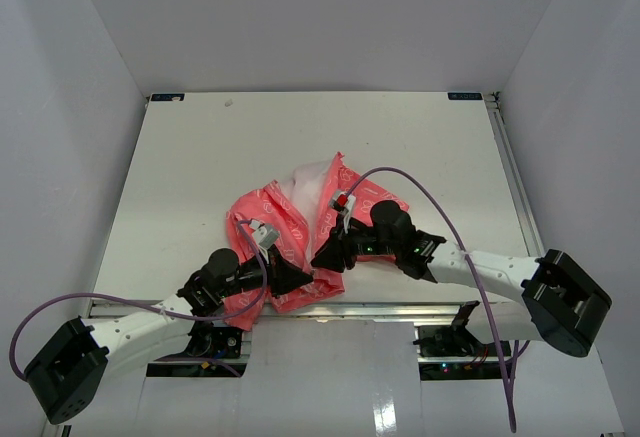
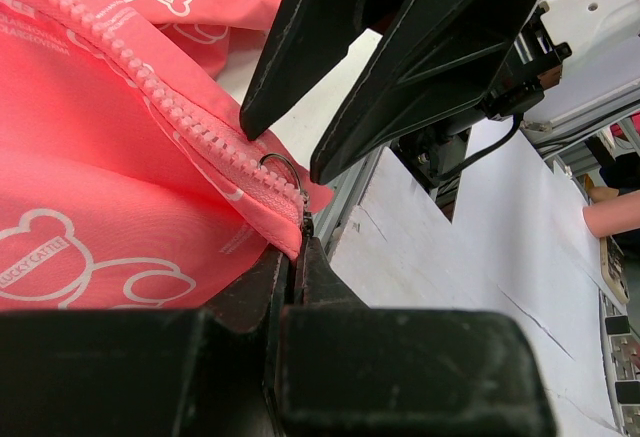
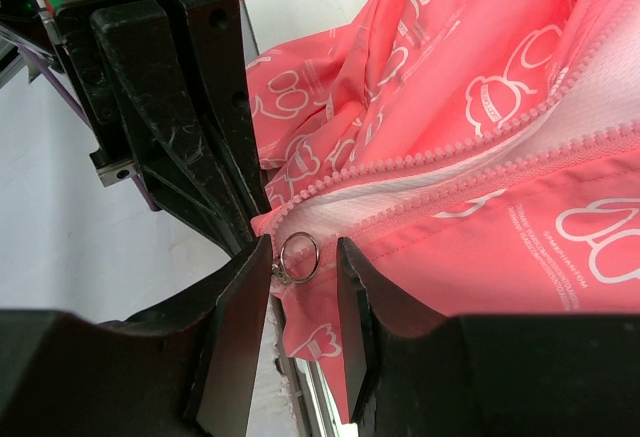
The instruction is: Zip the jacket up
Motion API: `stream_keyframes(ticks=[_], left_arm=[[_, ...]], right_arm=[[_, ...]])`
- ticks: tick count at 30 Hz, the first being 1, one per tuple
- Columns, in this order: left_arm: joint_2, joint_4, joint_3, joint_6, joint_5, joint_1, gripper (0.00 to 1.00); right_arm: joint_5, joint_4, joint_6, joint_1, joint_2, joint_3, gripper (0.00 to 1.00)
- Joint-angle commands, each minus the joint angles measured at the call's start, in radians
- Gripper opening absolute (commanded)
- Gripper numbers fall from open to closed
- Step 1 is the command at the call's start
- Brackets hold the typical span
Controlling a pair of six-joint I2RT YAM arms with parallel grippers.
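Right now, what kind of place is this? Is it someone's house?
Probably a robot test lab, not a house. Plain grey walls box in a white table, and a left arm and right arm are bolted at its near edge, working on a pink jacket.

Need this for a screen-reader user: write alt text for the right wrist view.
The right gripper, jaws open, straddles a small metal pull ring at the joined end of the open zipper of a coral-pink jacket. The left gripper, shut, pinches the jacket beside it.
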Motion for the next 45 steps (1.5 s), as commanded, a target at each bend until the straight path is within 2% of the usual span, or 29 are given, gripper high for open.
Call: stream_keyframes(ticks=[1,33,35,41,45], left_arm=[[-0.009,0.014,-0.031,0.009,0.03,-0.003,0.0],[-0.005,0.014,-0.031,0.009,0.02,-0.003,0.0],[-0.004,0.014,-0.031,0.01,0.018,-0.003,0.0],[-0.007,0.01,-0.031,0.01,0.017,-0.003,0.0],[-0.01,-0.002,-0.03,0.008,0.012,-0.003,0.0]], right_arm=[[0.002,0.034,-0.019,-0.002,0.015,-0.006,0.39],[-0.083,0.14,0.019,0.005,0.064,-0.041,0.35],[-0.084,0.144,0.021,0.006,0.061,-0.043,0.32],[-0.099,0.156,0.022,0.005,0.063,-0.046,0.09],[-0.095,0.136,0.005,0.004,0.052,-0.05,0.08]])
